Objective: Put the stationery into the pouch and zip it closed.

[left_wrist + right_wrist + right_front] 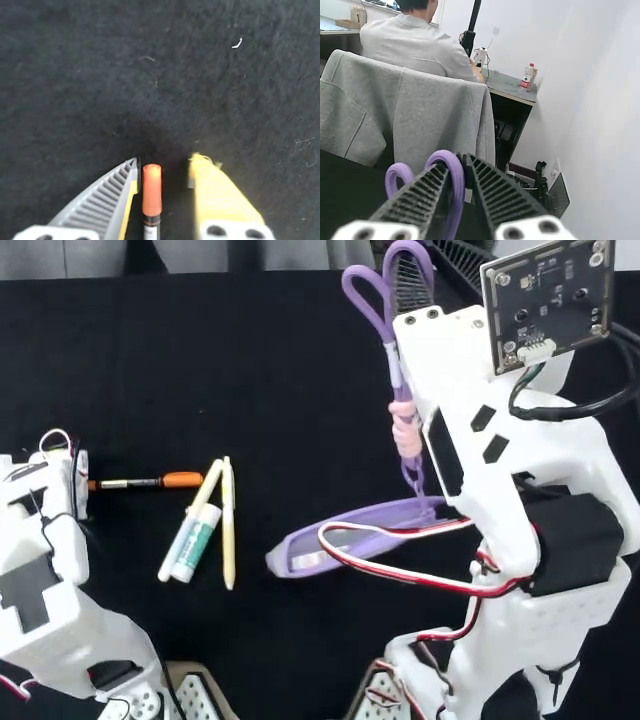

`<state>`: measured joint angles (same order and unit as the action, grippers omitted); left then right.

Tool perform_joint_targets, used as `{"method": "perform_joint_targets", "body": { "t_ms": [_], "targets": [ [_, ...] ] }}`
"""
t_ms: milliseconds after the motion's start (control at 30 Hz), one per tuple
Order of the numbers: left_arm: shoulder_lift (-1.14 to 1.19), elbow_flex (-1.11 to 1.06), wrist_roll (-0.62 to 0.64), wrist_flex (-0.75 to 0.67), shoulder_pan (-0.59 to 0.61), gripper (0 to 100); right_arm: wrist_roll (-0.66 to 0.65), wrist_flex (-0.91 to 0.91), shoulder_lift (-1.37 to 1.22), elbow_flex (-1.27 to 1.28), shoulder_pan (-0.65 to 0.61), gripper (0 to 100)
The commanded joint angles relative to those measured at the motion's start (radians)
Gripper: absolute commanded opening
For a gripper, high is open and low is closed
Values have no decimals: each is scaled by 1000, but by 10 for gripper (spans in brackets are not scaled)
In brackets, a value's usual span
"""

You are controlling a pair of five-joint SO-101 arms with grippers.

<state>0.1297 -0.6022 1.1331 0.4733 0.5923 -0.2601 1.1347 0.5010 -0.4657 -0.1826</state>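
The left gripper [82, 482] sits low at the tabletop's [200, 360] left edge. Its fingers are spread around the orange-capped marker [140, 482], not clamped. In the left wrist view the marker [151, 192] lies against the grey ribbed finger [107, 197], with a clear gap to the yellow finger [215, 195]. The marker lies flat and runs in from the left edge, its cap ending just beside the tip of a cream-coloured pen.

The glue stick and the yellow pen [228, 525] lie left of the tabletop's middle. The glue stick's far end stops short of the pen's, and their near ends splay apart.

The purple pouch [345, 537] rests around the middle of the tabletop with its mouth open, well apart from the stationery. The right arm [520, 500] hides the pouch's right end, and the arm's red and white wires [400, 575] loop across in front of the pouch.

The pouch's purple strap [402, 430] runs up toward the far edge. There the right gripper [405, 275] is clenched on its loop. The right wrist view shows the ribbed fingers of the right gripper [465, 161] pinching the strap [454, 172]. Beyond the far edge, a grey jacket [410, 115] hangs over a chair back.
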Motion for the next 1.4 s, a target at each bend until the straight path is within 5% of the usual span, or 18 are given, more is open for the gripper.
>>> {"method": "perform_joint_targets", "body": {
  "t_ms": [0,133,533,1000,1367],
  "targets": [
    [49,85,6,-15,-5,59,8,-15,15,-2,9,11],
    [48,85,-18,-9,-39,29,8,-14,15,-2,9,11],
    [-351,156,-46,476,-113,30,8,-12,16,-2,9,11],
    [-841,128,-195,130,-246,30,8,-2,16,-2,-37,11],
    [-1318,130,-356,69,-750,30,8,-8,22,19,-71,11]
  ]
}}
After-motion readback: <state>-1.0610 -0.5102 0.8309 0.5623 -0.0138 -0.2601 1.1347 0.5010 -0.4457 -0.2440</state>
